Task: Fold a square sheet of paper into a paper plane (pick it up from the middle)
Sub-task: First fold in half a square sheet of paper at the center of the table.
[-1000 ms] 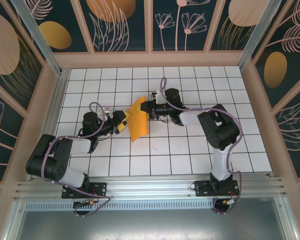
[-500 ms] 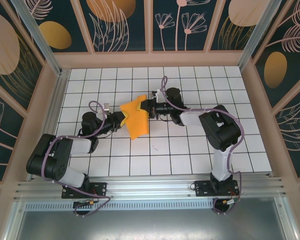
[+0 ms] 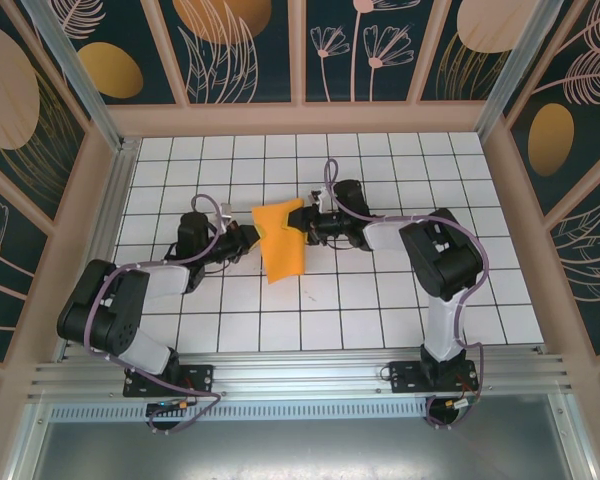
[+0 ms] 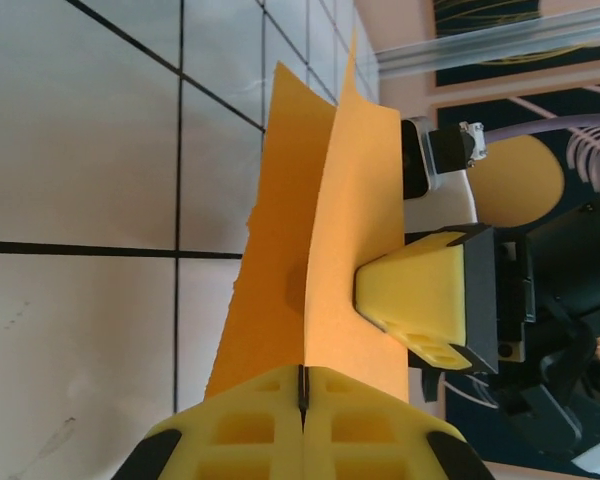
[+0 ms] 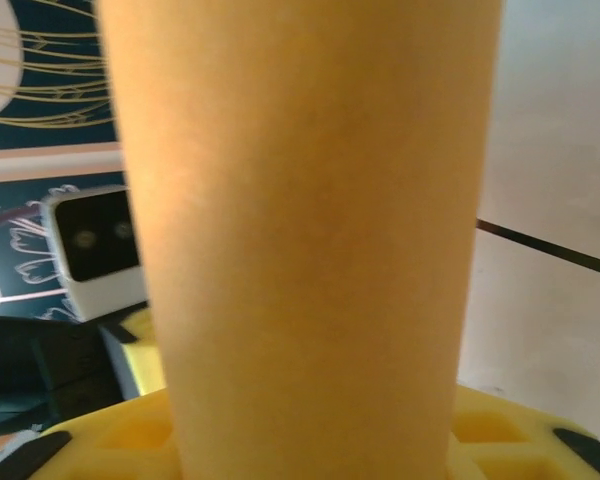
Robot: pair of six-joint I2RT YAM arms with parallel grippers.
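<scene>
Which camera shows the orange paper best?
The top view. The whole paper shows there, outline and creases together. The left wrist view sees the paper close up, standing folded, partly cut off. In the right wrist view it's a blurry orange band.

The left arm (image 3: 130,295) is laid low over the worktop (image 3: 380,300) and bent sharply back toward the middle. The right arm (image 3: 435,255) is raised from its base and folded inward, so that the two wrists are brought close together, facing each other. The left pincer (image 3: 248,238) is seen with its yellow fingers (image 4: 250,430) pressed together on the edge of the sheet of paper (image 3: 280,238), and the right pincer (image 3: 302,222) is opening around the same sheet from the opposite side, one finger (image 4: 420,310) being laid against its face.
</scene>
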